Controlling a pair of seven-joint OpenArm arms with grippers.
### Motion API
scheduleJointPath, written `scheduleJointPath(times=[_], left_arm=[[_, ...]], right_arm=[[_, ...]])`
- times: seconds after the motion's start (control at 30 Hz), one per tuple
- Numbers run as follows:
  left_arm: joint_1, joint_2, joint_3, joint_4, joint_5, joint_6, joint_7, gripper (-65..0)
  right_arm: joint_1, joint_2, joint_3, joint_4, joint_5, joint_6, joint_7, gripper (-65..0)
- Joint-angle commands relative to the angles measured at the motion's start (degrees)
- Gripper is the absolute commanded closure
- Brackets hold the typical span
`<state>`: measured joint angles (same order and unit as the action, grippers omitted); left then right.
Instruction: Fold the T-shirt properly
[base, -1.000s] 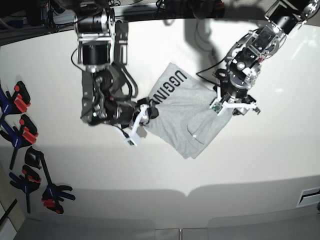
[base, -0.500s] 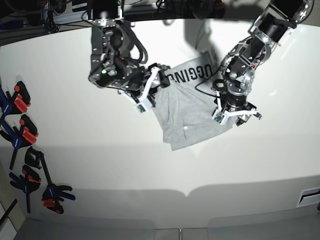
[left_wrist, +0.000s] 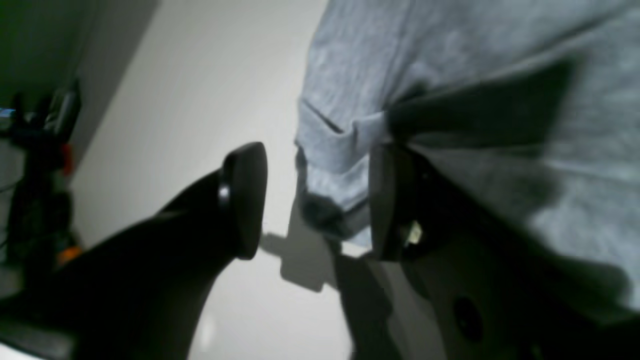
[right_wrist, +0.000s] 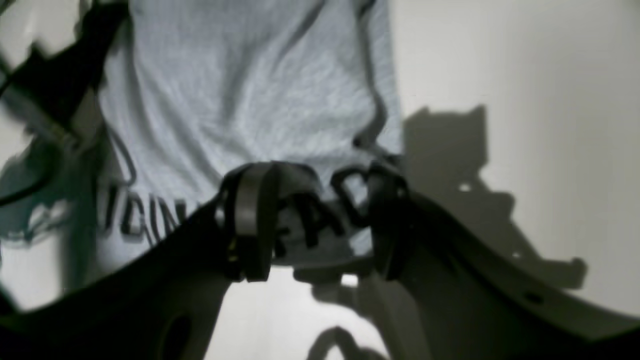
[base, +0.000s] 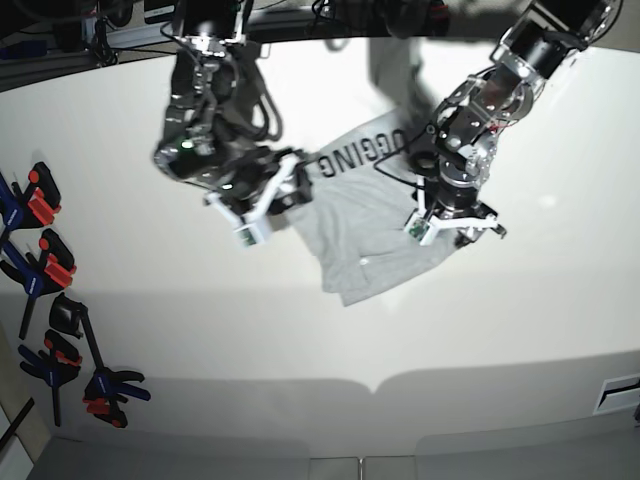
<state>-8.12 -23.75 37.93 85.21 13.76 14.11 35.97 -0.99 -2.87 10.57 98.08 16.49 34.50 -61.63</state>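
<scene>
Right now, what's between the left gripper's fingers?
In the left wrist view the left gripper is open, with nothing between the fingers; a folded hem corner of the T-shirt lies on the table below them. Bare table lies behind.

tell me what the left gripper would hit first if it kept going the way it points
Probably the T-shirt: its hem corner lies on the table below the open fingers of the left gripper; depth is unclear.

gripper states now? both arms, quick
Left gripper: open, T-shirt edge below its fingers, not clamped.
Right gripper: open, straddling the shirt's lettered edge.
</scene>
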Motion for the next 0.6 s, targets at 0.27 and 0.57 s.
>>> scheduleJointPath(times=[0.27, 0.57], left_arm=[[-0.52, -6.78, -0.39, 18.21, 0.72, 10.51, 3.85, -30.7], [17.2, -14.53, -1.25, 39.76, 3.37, 19.1, 8.2, -30.7]], right_arm=[[-1.7, 3.23, 12.44, 12.66, 9.2, 0.07, -4.24, -27.5], [-18.97, 8.83, 25.0, 19.52, 17.86, 3.43, -7.1, -27.5]])
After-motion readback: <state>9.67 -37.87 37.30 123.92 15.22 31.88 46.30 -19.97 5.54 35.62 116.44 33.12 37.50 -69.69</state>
